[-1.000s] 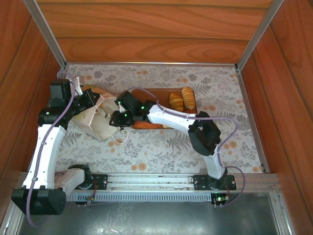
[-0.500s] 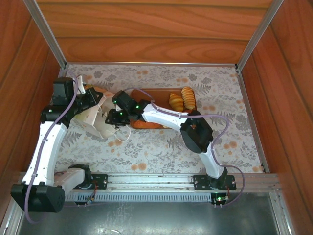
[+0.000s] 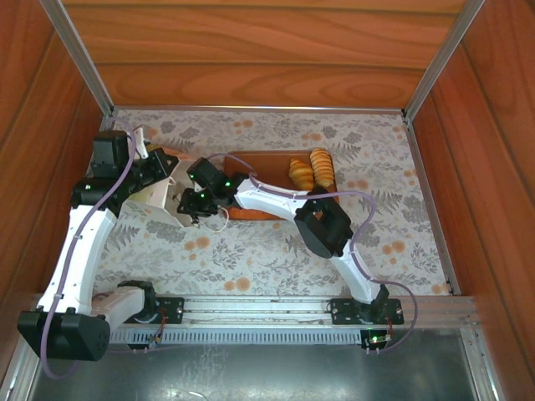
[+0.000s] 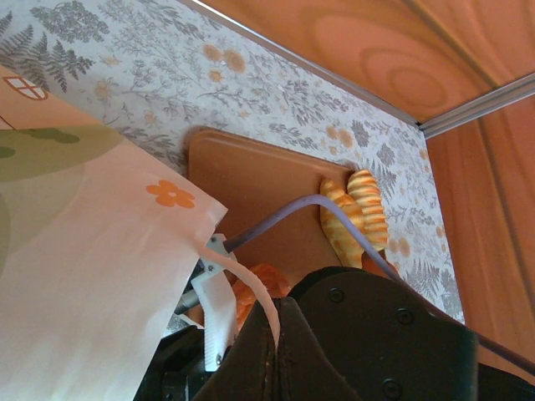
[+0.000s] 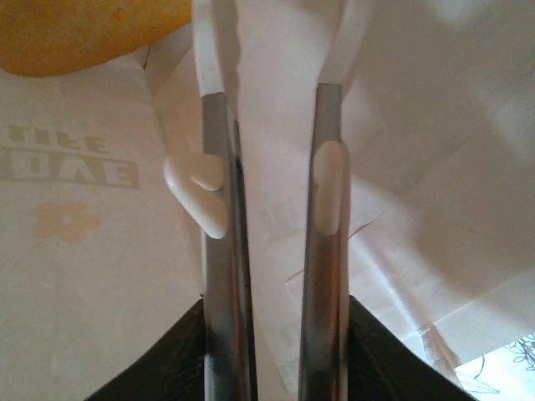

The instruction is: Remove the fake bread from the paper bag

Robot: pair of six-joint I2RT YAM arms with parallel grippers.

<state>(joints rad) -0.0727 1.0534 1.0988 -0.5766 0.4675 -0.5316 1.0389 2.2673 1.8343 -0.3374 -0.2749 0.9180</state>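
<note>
The white paper bag (image 3: 155,199) lies tipped at the table's left, its mouth facing right. My left gripper (image 3: 169,170) is shut on the bag's white cord handle (image 4: 251,288). My right gripper (image 3: 187,205) is pushed into the bag's mouth, and in the right wrist view its jaws (image 5: 276,58) stand open with bare paper between them. A golden bun (image 5: 84,33) lies inside the bag, beyond the left finger. Two ridged golden pastries (image 3: 301,173) (image 3: 322,165) rest on the brown board (image 3: 263,163). An orange croissant (image 3: 251,213) lies at the board's near edge.
Orange print shows on the bag. Wooden walls enclose the floral tablecloth (image 3: 334,251) on three sides. The right arm's purple cable (image 4: 276,219) crosses above the board.
My right gripper has moved left, deeper into the bag's mouth. The bag has shifted left and bunched up. My left gripper has moved slightly back with the handle.
</note>
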